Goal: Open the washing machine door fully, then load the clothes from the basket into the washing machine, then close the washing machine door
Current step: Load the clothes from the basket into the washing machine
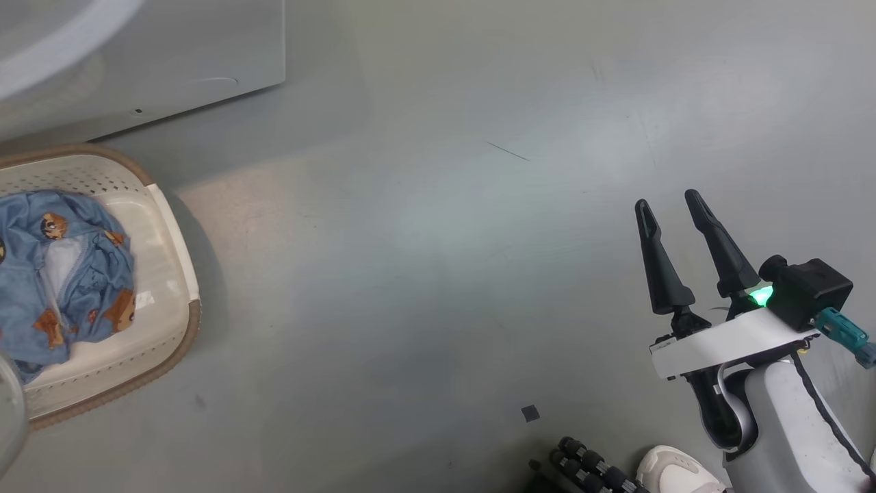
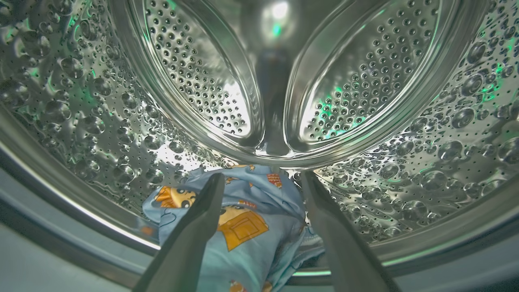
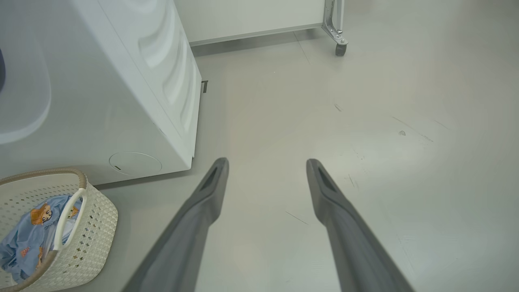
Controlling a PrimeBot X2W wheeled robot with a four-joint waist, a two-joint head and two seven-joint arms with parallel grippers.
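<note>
Our left claw [image 2: 261, 175] is inside the shiny drum [image 2: 81, 101] of the washing machine [image 1: 171, 55]. Its two fingers are wide apart and hold nothing. A blue cloth [image 2: 247, 251] with bears lies in the drum, low between them. Our right claw [image 1: 667, 200] hangs over the floor [image 1: 438, 274], fingers apart too, holding nothing. More blue clothes [image 1: 68, 274] lie in the basket [image 1: 164, 274], which sits on the floor beside the washing machine.

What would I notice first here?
Probably the shiny holey drum all around the open left gripper, with a blue bear-print garment lying at its bottom. More blue clothes sit in the cream basket on the floor by the white washing machine.
</note>
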